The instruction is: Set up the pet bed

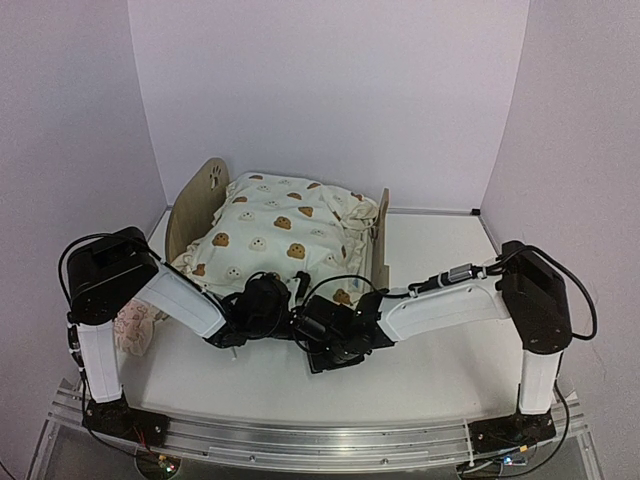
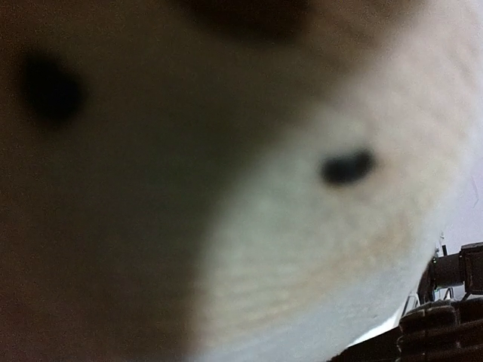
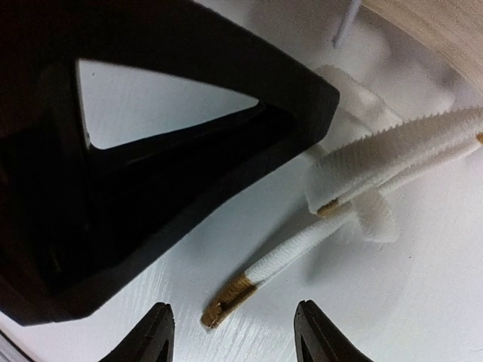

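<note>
1. Light plywood pet bed (image 1: 196,205), paw cut-out in its headboard (image 1: 212,180), lay under a cream bear-print quilt (image 1: 275,235).
2. At the bed's near end, left gripper (image 1: 275,305) was clamped shut.
3. Right gripper (image 3: 238,335) stood parted there, at a white gold-tipped tie (image 3: 290,253).

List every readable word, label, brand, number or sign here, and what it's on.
No words, brands or numbers are readable in any view.
Paw-print cutout: in the headboard of the pet bed.
Quilt: bear-face prints only, no lettering.
Left wrist view: too blurred to read anything.
</note>
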You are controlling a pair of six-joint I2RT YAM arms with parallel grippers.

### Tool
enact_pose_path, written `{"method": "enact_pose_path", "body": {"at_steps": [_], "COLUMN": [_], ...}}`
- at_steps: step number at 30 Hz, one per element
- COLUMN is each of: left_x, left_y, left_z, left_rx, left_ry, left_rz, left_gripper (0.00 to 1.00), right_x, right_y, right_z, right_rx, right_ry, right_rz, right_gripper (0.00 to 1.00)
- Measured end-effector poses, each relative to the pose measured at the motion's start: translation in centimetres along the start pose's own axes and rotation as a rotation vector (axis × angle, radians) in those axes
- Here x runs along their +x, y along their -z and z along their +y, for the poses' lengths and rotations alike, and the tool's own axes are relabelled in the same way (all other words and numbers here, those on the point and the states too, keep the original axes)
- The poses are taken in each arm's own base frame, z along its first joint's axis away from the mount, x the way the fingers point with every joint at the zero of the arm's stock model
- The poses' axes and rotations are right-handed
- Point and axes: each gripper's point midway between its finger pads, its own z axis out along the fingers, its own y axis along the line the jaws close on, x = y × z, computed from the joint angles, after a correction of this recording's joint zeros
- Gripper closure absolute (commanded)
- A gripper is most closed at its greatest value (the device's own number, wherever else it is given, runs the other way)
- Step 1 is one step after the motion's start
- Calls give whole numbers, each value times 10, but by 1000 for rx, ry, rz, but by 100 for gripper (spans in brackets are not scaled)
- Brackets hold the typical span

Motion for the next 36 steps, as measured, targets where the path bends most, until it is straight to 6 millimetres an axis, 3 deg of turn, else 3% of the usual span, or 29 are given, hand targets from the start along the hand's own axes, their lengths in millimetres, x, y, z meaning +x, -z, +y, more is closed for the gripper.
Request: {"method": "enact_pose_path", "body": {"at_steps": [7, 13, 16, 27, 36], "left_x": [9, 11, 11, 12, 12], "left_y": [2, 2, 2, 2, 5], "left_z": [12, 10, 10, 9, 8], "left_rx": [-23, -16, -14, -13, -13], "left_ry": [6, 5, 5, 5, 6], "left_rz": [23, 32, 33, 36, 38], "left_gripper": [100, 100, 100, 100, 100], "right_x": [-1, -5, -5, -1, 31], "right_y": [-11, -14, -15, -13, 13], "right_z": [-2, -5, -7, -17, -84], "right_rx": [56, 80, 87, 78, 174], "right_ry": [19, 10, -4, -37, -5], "right_rz": [-15, -37, -42, -82, -50], "right_gripper": [56, 88, 99, 100, 100]}}
